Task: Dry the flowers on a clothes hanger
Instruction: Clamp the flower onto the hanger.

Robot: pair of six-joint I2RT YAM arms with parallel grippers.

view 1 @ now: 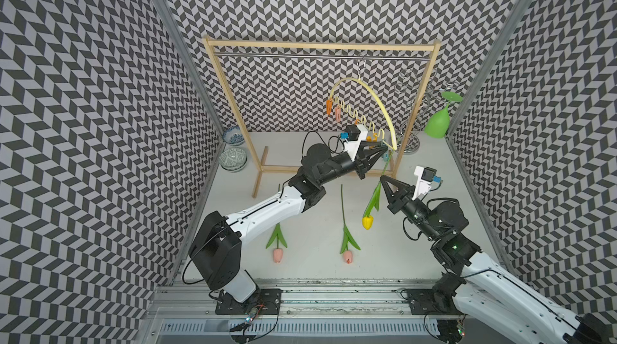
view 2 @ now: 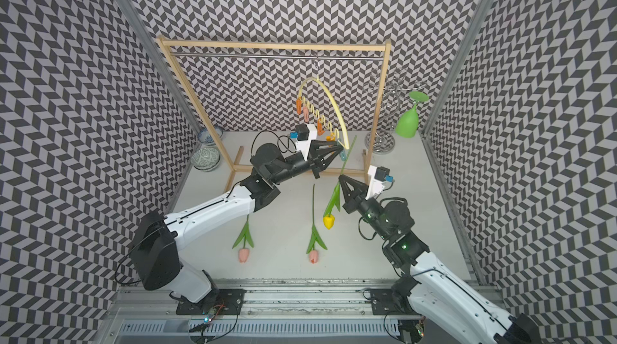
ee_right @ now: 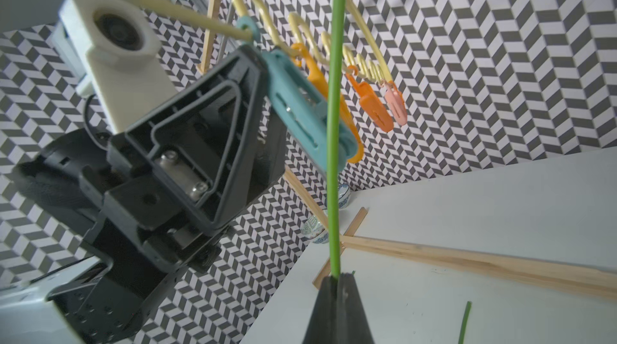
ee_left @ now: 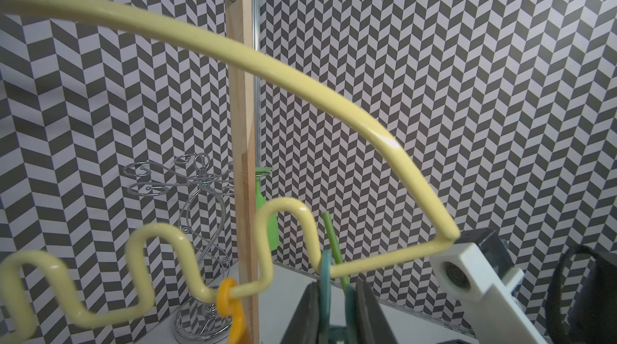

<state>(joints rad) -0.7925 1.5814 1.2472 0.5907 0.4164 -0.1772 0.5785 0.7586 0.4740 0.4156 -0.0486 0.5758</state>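
Bowls, two and patterned, far left by the wall, near the wooden rack. Next, first pink tulip: lies flat on the table, bloom toward the front edge, stem partly hidden under the left arm. Further right, second pink tulip, likewise flat, well apart from the first. Above and behind, clothes hanger, hooked on the rack's metal rod and hanging aslant, orange and pink pins at its high end, low end at the left gripper. Jaws there pressed together on the teal clothespin, itself hung from the wavy bar. Just below, yellow tulip, off the table, bloom down, stem running up across the teal pin's free end; inside its mouth or only in front, cannot tell. Clamped on that stem above the leaves, right gripper, jaws together with only the stem between. Far right, wire stand, green goblet upside down just beside it.
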